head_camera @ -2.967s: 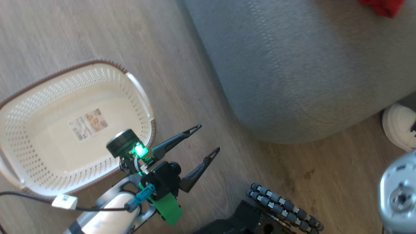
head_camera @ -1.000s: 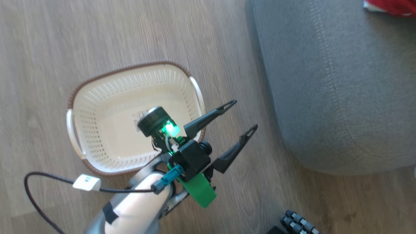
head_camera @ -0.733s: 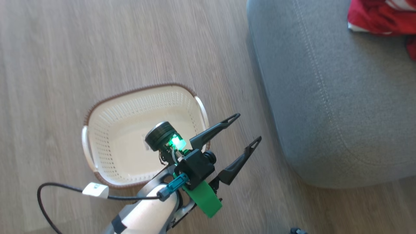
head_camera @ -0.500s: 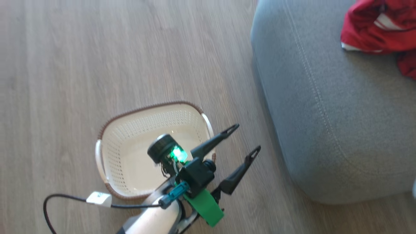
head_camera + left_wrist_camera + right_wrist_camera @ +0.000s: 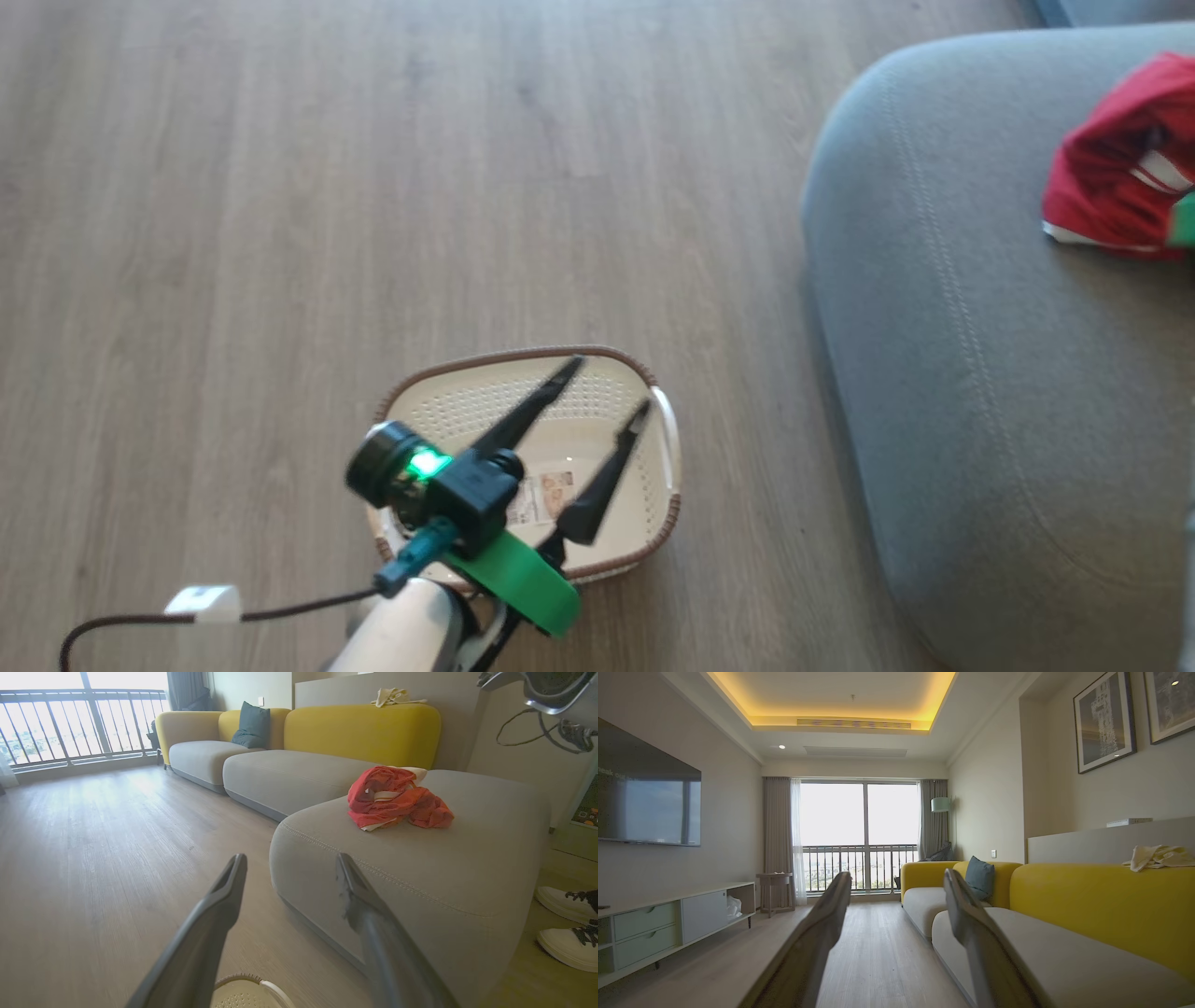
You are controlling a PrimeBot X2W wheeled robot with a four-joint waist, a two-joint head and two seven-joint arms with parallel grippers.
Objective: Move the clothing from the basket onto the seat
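The basket (image 5: pixel 439 406) stands on the wood floor, bare inside but for the label (image 5: pixel 544 495) on its bottom. My left gripper (image 5: pixel 607 387) hangs over it, open, nothing between its dark fingers. To the right lies the grey seat (image 5: pixel 980 392), and on it a bunch of red clothing (image 5: pixel 1111 191) with white trim. In the left wrist view the left gripper (image 5: pixel 289 870) points at the seat (image 5: pixel 444 868), with the clothing (image 5: pixel 395 798) heaped on top and the basket (image 5: pixel 247 991) rim at the bottom edge. The right gripper (image 5: pixel 896 884) is open and empty, facing down the room.
Wood floor spreads to the left and beyond the basket. A cable with a white tag (image 5: pixel 201 604) trails from my left arm. A person's white shoes (image 5: pixel 565 926) stand right of the seat. Yellow-backed sofa sections (image 5: pixel 364 730) run behind it, a low cabinet (image 5: pixel 668 926) opposite.
The head camera has swung, so the basket now sits lower and the seat further right. My left gripper, earlier pointing past the basket's right rim, is now over its inside. It stays open, and the right gripper, earlier closed, is now open too.
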